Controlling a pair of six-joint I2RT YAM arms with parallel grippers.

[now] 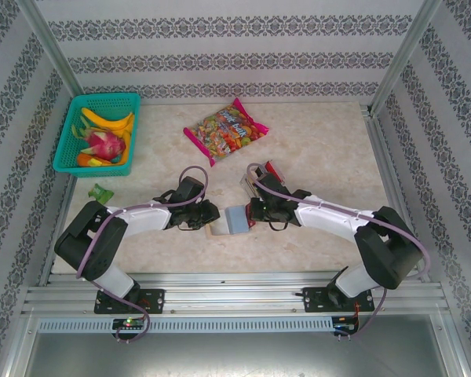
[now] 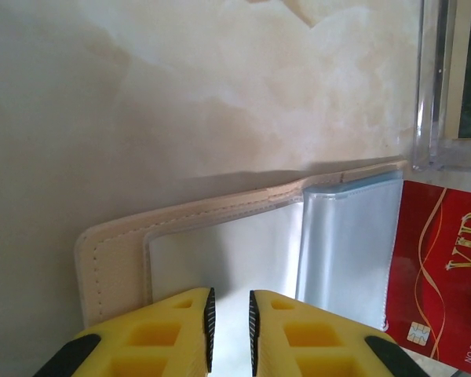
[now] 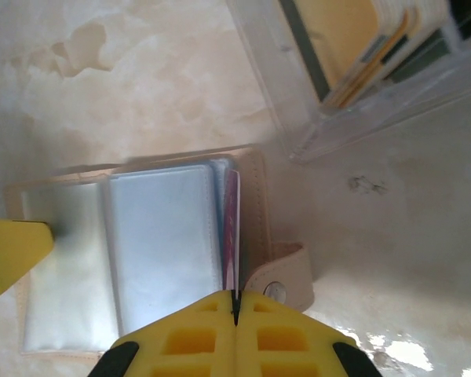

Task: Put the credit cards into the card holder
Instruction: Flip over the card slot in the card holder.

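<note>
Right gripper [image 3: 235, 308] is squeezed fully together on the edge of the red card [image 2: 439, 271], so it's pinching that one. Card's got gold "VIP" lettering and a chip, and its inner edge is tucked behind a silvery sleeve on the right side of the card holder [image 3: 141, 243]. Holder's lying open and flat on the marble-look table [image 2: 141, 102], clear sleeves facing up, with a snap tab [image 3: 281, 284] sticking out of its right edge.

Left gripper [image 2: 229, 322] sits over the holder's left half. Its fingers are almost together with just a slim slit between them, tips down on the clear sleeve there. Can't tell if it's actually gripping anything or just pressing.

Just beyond the holder's right corner is a clear plastic rack [image 3: 330, 102] with more cards [image 3: 353, 39] standing in it, tan and yellowish ones. Further back from the holder is a colourful candy bag [image 1: 225, 129]. Way off to the holder's far left is a green basket [image 1: 90, 170] of fruit.
</note>
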